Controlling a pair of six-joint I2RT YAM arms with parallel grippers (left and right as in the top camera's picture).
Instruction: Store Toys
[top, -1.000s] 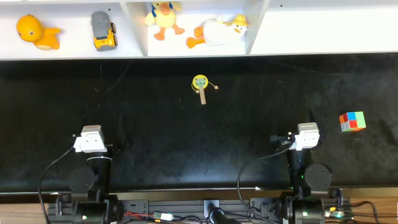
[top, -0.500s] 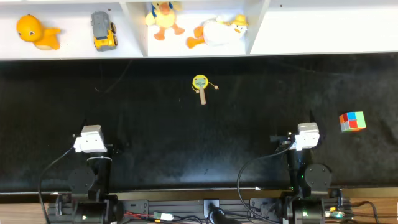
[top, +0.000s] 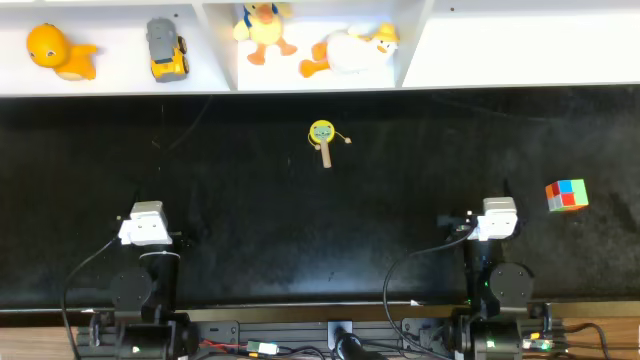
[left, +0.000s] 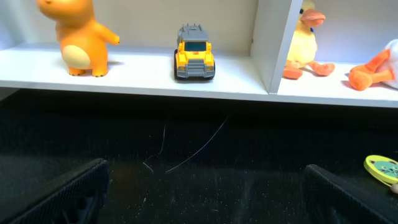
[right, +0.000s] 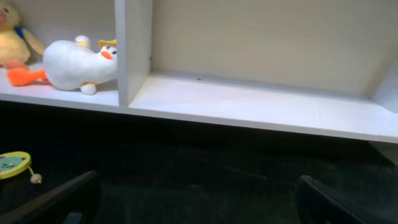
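Well, top view: orange duck (top: 60, 50), truck (top: 165, 52), yellow plush duck (top: 263, 28) and white plush duck (top: 350, 52) sat in the shelf (top: 500, 40). The rattle (top: 323, 138) and colour cube (top: 566, 195) lay out on the table (top: 250, 200), so I'd guess two to go.
Left wrist view: left gripper (left: 205, 199) was spread wide, holding nothing.
Right wrist view: right gripper (right: 196, 202) was wide too and empty, facing the bare compartment.
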